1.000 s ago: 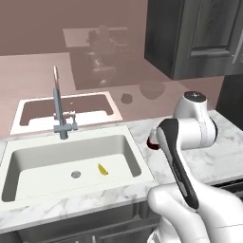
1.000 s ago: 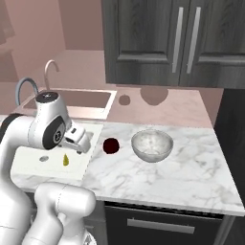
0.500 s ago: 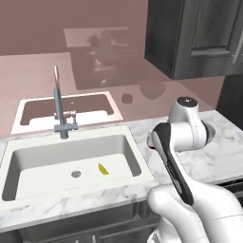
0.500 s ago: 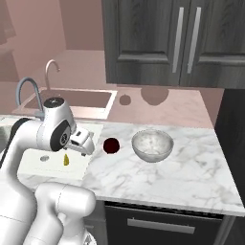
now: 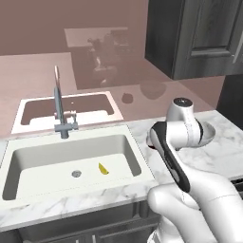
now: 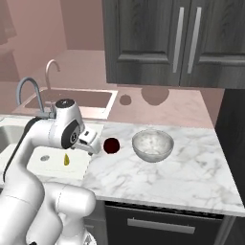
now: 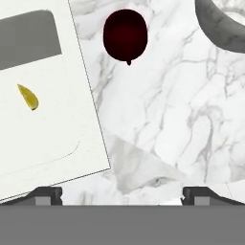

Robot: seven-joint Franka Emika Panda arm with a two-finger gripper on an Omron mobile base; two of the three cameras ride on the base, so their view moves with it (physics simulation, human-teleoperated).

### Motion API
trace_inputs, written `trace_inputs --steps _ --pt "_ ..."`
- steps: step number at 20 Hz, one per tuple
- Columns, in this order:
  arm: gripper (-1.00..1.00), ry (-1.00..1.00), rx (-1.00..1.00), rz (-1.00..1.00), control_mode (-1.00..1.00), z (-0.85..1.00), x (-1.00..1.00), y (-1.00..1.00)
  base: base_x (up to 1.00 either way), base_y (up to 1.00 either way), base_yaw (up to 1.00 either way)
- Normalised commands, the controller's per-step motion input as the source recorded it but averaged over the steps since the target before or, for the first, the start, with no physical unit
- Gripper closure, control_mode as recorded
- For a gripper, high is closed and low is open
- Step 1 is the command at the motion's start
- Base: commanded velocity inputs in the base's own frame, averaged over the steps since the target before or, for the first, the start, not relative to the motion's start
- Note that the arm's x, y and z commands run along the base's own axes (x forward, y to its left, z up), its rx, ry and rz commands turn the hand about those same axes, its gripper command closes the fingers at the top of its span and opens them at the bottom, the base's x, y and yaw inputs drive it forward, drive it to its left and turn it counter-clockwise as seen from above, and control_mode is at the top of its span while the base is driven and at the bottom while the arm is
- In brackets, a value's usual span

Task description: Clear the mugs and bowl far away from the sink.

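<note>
Hovering wide open and empty, the fingers (image 7: 122,194) face the marble surface (image 7: 158,124). Ahead and right sits the bowl (image 6: 152,145): glossy, rigid, likely slippery and breakable; pinch its rim.

I saw a counter (image 6: 191,167) of white, grey-veined marble with a smooth polish. The bowl (image 6: 152,145) looked glossy, speckled grey-white, like glazed ceramic. The sink (image 5: 71,156) was smooth matt white, its faucet (image 5: 60,107) brushed grey metal. The cabinets (image 6: 148,43) showed dark wood grain and metal handles (image 6: 178,33).
</note>
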Motion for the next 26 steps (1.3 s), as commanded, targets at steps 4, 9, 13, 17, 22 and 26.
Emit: trace_inputs --steps 4,9,13,17,22,26 --pt "-1.00 0.10 0.00 0.00 -1.00 -0.21 0.45 -0.02 0.00 0.00 0.00" --pt "-1.00 0.06 0.00 0.00 -1.00 -0.20 0.34 -0.09 0.00 0.00 0.00" --pt "-1.00 0.03 0.00 0.00 -1.00 -0.14 0.24 -0.19 0.00 0.00 0.00" --pt "-1.00 0.04 0.00 0.01 -1.00 -0.14 0.28 -0.23 0.00 0.00 0.00" --pt "-1.00 0.03 0.00 0.01 -1.00 -0.15 0.21 -0.22 0.00 0.00 0.00" --pt "-1.00 0.00 0.00 0.00 -1.00 -0.20 0.04 -0.09 0.00 0.00 0.00"
